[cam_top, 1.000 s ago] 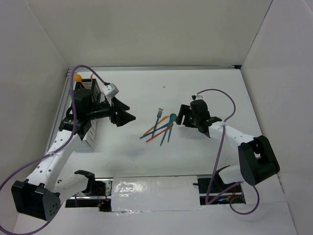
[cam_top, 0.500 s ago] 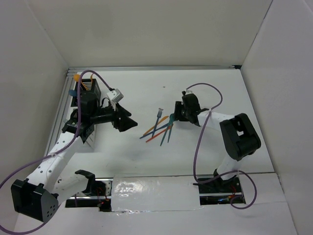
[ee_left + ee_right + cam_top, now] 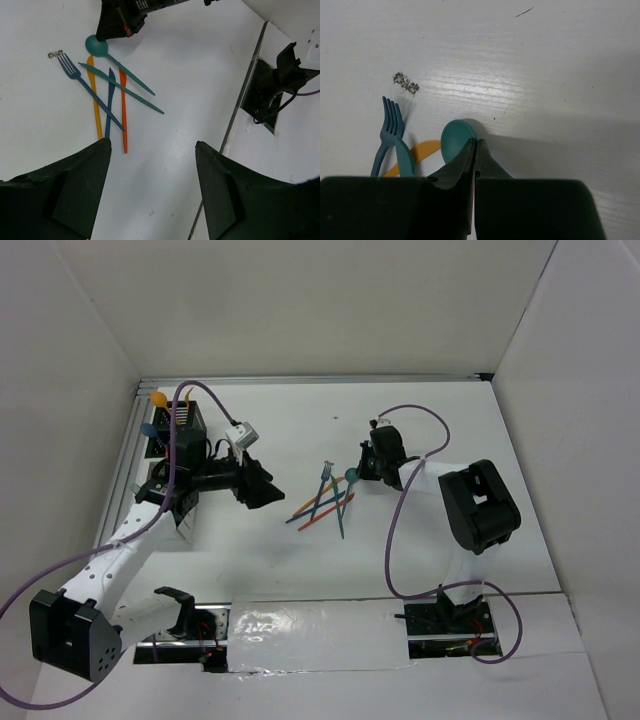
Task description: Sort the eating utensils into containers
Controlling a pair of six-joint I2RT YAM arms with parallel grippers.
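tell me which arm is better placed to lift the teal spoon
Right. The right gripper is shut at the teal spoon's bowl; the left gripper hangs open, short of the utensil pile.

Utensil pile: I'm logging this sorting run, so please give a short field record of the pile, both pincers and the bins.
pile: six loose utensils crossed on the table
pieces: teal spoon, teal knife, blue fork, blue knife, orange knife, yellow-orange piece
right pincer: shut, tips at the teal spoon's bowl; grip unclear
left pincer: open, empty, facing the pile
bins: at the left edge, orange spoon sticking up at far end
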